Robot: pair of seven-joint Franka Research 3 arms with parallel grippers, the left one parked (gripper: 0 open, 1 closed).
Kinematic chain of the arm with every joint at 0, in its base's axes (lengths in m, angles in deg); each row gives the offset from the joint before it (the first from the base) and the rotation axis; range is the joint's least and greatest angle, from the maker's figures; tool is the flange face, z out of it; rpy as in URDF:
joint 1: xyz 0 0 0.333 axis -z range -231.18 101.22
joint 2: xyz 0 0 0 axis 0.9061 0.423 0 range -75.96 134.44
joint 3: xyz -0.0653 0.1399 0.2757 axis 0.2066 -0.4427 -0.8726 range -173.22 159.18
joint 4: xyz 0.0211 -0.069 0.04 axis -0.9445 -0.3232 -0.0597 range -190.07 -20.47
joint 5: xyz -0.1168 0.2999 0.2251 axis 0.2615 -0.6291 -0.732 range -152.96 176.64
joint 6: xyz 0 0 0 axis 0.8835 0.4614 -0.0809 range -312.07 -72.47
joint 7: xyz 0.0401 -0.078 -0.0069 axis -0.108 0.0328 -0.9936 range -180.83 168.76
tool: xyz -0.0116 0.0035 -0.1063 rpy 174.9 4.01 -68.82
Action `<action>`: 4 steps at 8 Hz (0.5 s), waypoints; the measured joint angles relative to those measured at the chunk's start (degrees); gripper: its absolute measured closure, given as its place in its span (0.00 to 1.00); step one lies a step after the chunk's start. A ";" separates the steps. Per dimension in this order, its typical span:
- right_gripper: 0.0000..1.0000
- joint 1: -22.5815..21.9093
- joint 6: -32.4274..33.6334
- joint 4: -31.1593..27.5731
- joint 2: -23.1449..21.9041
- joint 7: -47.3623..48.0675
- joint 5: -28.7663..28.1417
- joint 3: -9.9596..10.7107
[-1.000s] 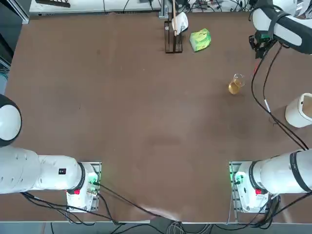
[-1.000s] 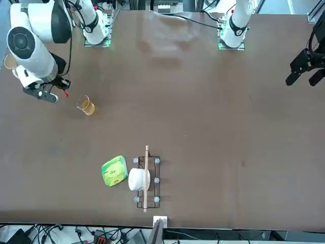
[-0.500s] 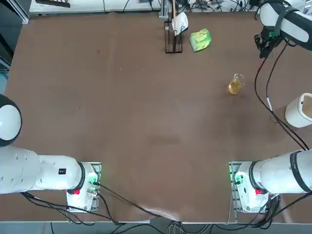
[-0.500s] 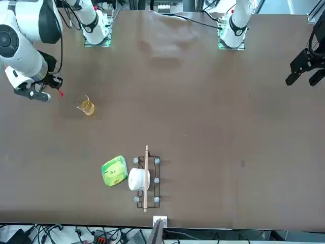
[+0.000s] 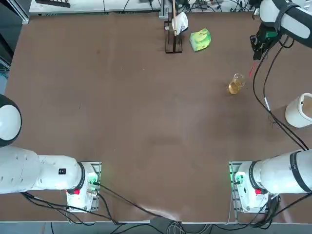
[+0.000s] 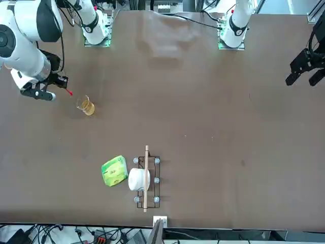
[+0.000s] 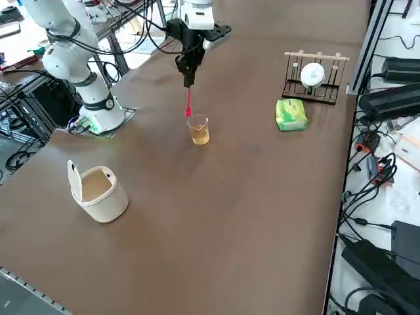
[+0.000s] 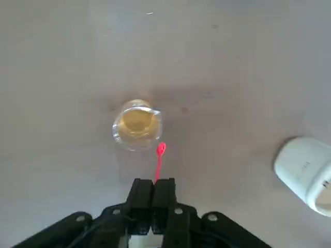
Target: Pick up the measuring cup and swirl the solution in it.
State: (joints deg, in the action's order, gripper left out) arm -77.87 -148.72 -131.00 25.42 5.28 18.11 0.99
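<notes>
The measuring cup [image 5: 236, 85] [image 6: 86, 105] [image 7: 199, 129] stands upright on the brown table, a small clear glass vessel holding the orange-amber solution [image 8: 137, 123]. My right gripper [image 5: 257, 45] [image 6: 57, 84] [image 7: 188, 81] [image 8: 154, 185] hangs above the table, just beyond the cup and apart from it. Its fingers are shut on a thin red stick [image 7: 188, 102] [image 8: 159, 161]. The stick points down, and its tip ends close beside the cup's rim, outside the glass.
A white cup-like container [image 5: 298, 109] [image 7: 98, 190] with a flip lid stands near the table's right edge. At the far edge lie a green packet [image 5: 200, 39] [image 7: 291, 114] and a small wire rack [image 5: 173, 36] [image 7: 314, 75] carrying a white object.
The right gripper swung a little away from the cup, then came back toward it. The red stick now shows below the fingers, pointing at the cup. The cup has not moved.
</notes>
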 joint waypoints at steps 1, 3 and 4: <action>0.98 0.04 -0.78 -0.42 0.20 -2.34 -1.69 0.03; 0.98 0.09 -3.22 -1.84 0.98 -5.40 -2.54 0.05; 0.98 0.31 -3.84 -2.11 1.55 -7.31 -2.58 0.11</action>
State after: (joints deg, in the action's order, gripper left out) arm -77.56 -152.56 -133.11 26.97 -2.03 15.53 1.10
